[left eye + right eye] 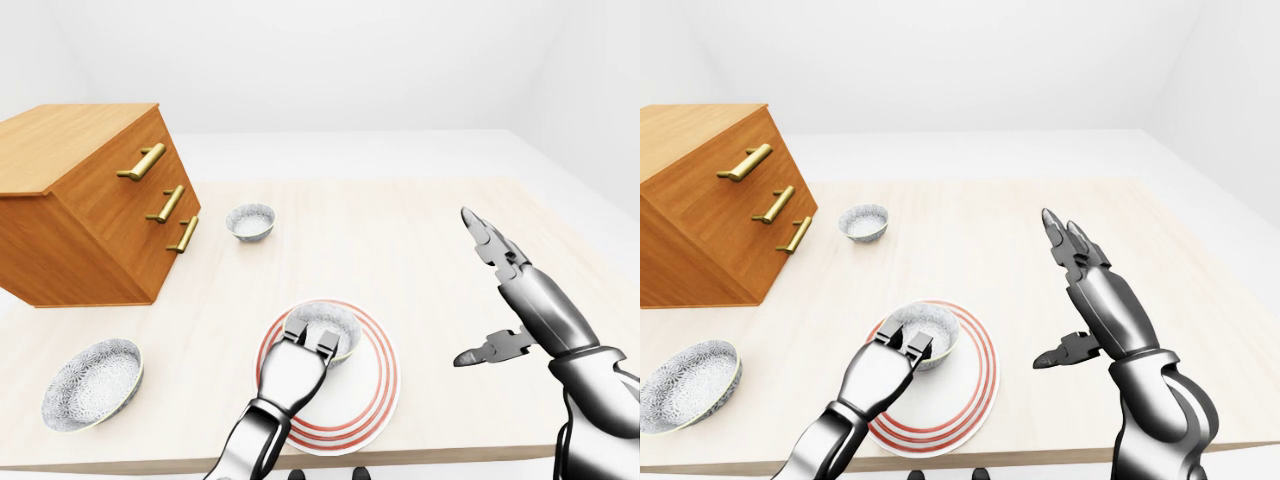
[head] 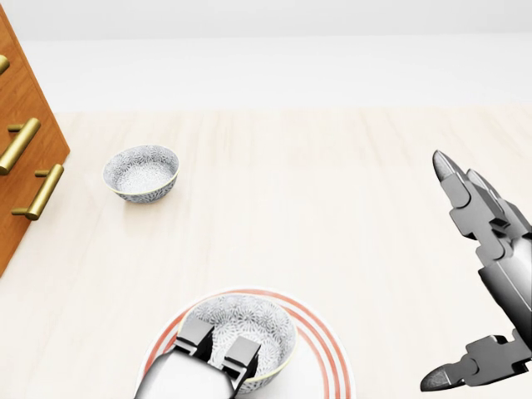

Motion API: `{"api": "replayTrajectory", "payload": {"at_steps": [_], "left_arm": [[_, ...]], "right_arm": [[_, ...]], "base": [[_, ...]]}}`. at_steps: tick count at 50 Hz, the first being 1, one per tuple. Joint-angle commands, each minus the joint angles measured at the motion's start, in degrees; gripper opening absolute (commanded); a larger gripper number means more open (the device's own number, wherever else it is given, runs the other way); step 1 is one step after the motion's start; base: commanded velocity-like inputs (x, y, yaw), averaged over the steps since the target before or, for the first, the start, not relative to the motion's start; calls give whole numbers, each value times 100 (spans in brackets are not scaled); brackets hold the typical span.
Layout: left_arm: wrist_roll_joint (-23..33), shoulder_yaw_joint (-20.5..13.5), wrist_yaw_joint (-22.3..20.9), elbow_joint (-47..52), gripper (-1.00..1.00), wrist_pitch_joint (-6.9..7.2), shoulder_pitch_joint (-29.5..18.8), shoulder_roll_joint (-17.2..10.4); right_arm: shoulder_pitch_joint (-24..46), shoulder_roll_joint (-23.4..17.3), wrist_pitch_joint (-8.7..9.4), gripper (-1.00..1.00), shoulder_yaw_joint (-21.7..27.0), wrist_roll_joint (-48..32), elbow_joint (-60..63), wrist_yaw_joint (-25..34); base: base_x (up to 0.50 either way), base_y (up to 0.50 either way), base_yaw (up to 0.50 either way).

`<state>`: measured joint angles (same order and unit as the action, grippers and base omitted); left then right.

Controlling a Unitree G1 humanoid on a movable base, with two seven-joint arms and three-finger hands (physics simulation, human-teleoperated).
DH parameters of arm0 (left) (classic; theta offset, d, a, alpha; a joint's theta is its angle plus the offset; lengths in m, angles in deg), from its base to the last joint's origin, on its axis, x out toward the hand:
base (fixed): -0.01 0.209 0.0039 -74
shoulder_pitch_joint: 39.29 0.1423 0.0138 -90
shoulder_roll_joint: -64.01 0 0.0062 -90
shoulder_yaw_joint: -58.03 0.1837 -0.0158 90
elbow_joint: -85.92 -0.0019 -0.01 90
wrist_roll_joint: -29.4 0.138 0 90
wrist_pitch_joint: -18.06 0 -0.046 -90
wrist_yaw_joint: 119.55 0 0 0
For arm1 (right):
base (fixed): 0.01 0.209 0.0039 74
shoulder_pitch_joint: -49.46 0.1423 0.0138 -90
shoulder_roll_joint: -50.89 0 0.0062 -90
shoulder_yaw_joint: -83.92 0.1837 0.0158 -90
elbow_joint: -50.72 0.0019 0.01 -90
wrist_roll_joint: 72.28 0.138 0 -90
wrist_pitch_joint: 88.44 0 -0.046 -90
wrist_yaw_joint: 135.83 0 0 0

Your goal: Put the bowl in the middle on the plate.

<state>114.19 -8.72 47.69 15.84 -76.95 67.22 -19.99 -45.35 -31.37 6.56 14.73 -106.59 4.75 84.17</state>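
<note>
A patterned grey bowl rests on the red-ringed white plate, toward the plate's upper left, low in the left-eye view. My left hand reaches up from the bottom edge and its fingers hook over the bowl's near rim, gripping it. The thumb is hidden under the hand. My right hand hovers to the right of the plate, open, fingers pointing up and thumb spread, holding nothing.
A second patterned bowl sits further up the table, next to a wooden drawer chest with brass handles. A third bowl lies at the lower left. The table's edge runs just below the plate.
</note>
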Motion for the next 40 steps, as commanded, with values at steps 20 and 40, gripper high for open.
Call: {"api": "replayTrajectory", "payload": {"at_steps": [20, 40], "left_arm": [[-884, 10, -324, 120, 100, 0, 77, 2], [-1451, -212, -1007, 599, 100, 0, 248, -88]], "right_arm": [[11, -4, 0, 100, -17, -34, 38, 0], [14, -10, 0, 100, 1, -7, -23, 0]], "base": [[0, 0, 0], [0, 0, 0]]}}
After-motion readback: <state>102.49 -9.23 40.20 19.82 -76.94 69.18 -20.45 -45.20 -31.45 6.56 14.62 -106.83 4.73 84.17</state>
